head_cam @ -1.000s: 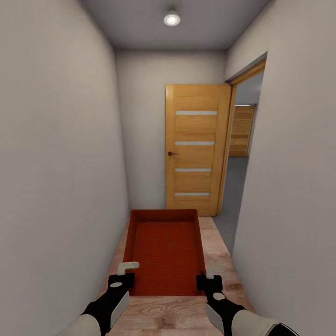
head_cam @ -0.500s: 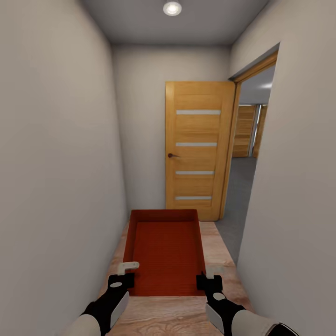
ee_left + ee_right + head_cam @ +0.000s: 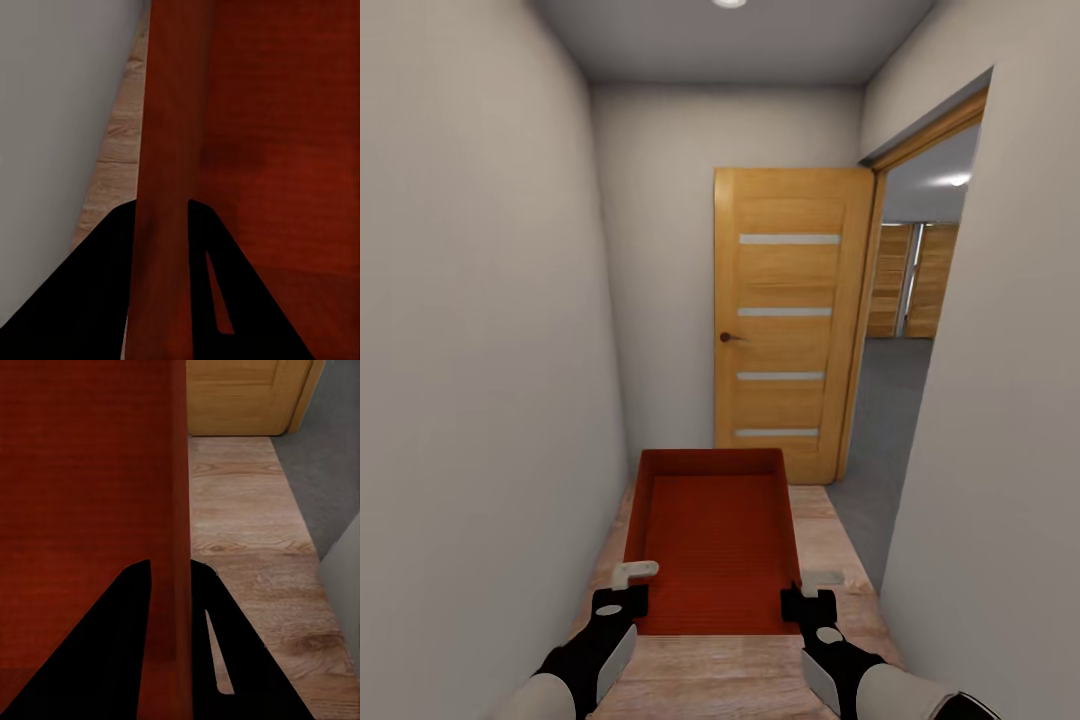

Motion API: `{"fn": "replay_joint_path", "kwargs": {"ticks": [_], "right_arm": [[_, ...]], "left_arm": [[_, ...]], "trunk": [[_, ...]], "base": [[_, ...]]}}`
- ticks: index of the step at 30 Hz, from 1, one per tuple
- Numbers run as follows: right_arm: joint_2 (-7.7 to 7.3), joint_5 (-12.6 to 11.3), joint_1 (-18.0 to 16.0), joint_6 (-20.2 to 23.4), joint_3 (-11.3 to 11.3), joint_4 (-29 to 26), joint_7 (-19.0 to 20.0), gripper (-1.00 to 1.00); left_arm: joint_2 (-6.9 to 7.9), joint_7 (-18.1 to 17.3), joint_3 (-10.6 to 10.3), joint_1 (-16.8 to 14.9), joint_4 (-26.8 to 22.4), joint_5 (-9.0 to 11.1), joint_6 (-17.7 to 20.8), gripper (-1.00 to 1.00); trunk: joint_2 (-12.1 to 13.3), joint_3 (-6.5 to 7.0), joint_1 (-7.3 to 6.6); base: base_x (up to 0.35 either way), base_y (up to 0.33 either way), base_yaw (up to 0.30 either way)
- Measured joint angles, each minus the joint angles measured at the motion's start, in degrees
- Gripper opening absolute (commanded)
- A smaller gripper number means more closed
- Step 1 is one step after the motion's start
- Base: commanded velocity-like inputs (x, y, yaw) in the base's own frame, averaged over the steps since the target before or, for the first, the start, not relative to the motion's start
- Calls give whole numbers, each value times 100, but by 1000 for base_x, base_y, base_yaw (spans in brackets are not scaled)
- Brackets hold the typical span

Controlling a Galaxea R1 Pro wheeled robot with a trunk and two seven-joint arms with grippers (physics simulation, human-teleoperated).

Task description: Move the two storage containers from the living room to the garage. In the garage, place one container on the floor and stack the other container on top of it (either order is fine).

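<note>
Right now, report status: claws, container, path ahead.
Left claw shut on container wall, right claw likewise. Container empty, carried level. Wooden door dead ahead; open doorway to the right, grey floor beyond.

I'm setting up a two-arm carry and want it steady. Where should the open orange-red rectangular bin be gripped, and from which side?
Grip the orange-red rectangular bin by its two long thin side walls near the end closest to the robot, coming from that end. The left gripper and right gripper do so now, jaws straddling each upright wall, one finger inside, one outside.
</note>
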Motion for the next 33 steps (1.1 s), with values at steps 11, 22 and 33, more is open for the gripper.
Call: {"fn": "replay_joint_path", "kwargs": {"ticks": [11,22,33], "right_arm": [[0,0,0,-6,-4,0,0,-100],[9,-267,-3,-67,289,15,-30,-100],[0,-1644,2,-166,1582,61,-19,-100]], "left_arm": [[-1,0,0,-1,-2,-4,0,-100],[15,-18,-8,4,-49,27,-3,-100],[-22,-47,117,-4,-13,-234,-25,-100]], "trunk": [[0,0,0],[1,0,3],[1,0,3]], "base": [[326,0,0],[207,0,0],[0,0,0]]}}
